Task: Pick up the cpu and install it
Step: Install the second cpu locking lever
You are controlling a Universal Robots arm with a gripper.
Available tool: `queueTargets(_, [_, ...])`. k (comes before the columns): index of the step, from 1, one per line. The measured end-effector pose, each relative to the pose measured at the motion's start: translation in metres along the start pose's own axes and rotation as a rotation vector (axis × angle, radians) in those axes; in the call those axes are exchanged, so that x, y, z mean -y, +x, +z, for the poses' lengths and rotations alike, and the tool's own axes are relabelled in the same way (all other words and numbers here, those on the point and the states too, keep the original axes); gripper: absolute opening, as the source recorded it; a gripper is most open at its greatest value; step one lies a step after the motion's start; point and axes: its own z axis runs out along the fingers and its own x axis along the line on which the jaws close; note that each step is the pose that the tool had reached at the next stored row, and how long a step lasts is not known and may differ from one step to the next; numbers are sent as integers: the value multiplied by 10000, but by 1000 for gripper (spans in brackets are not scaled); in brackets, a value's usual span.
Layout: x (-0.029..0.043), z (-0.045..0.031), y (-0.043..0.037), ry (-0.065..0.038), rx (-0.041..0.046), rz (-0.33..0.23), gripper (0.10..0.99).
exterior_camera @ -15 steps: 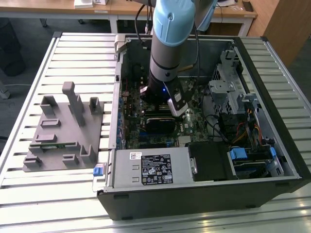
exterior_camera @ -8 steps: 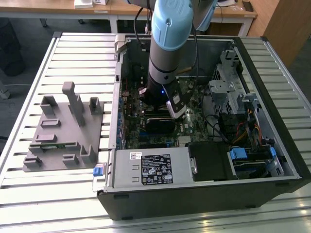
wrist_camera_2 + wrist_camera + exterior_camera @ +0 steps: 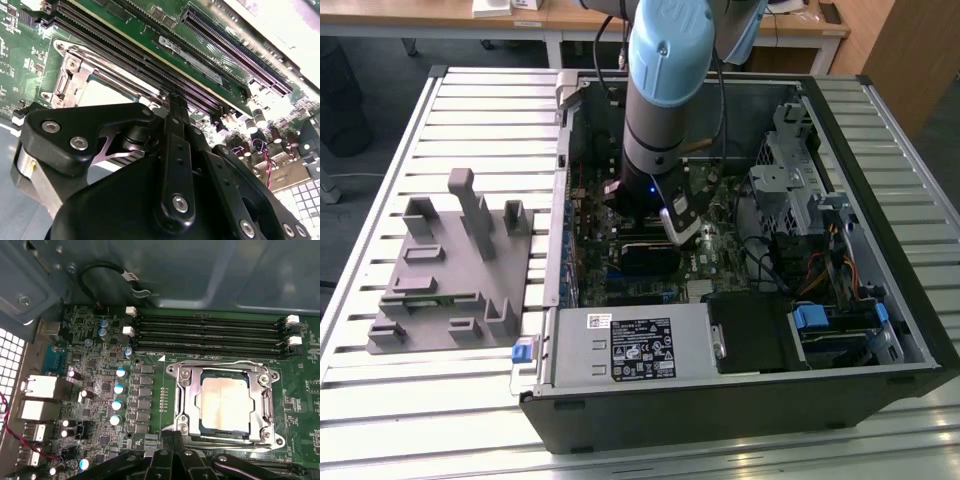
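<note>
1. Case (image 3: 740, 400): open computer chassis lying on its side on a slatted table (image 3: 380, 420); the arm reaches down into it, and a grey plastic fixture (image 3: 450, 270) sits on the table at the exterior view's left, well apart from the work.
2. Motherboard (image 3: 100, 390): green, crowded with capacitors; 4 long dark memory slots (image 3: 210, 335) run just beside the socket frame (image 3: 265, 410).
3. Gripper (image 3: 172, 460): black linkage fingers hang just above the board, close to one edge of the socket. In both wrist views the tips look drawn together with nothing between them, though the tips themselves are partly hidden, so I judge the jaws closed and empty.
4. Cpu (image 3: 222, 405): already lying flat in the socket, inside the metal frame, its silvery-white top pale and faintly stained toward the middle; the second wrist view shows a corner of it (image 3: 100, 92) beyond the fingers.
5. Handling, as a judgement: light, stiff, thin and fragile, with a smooth metal top likely to slip. Hold belongs on 2 opposite side edges, kept level; the underside contacts and the socket beneath would suffer from tilt or downward force.
</note>
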Motion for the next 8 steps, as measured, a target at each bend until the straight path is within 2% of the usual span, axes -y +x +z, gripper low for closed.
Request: queueTargets(8, [-48, 20, 8, -34, 1, -1, 106])
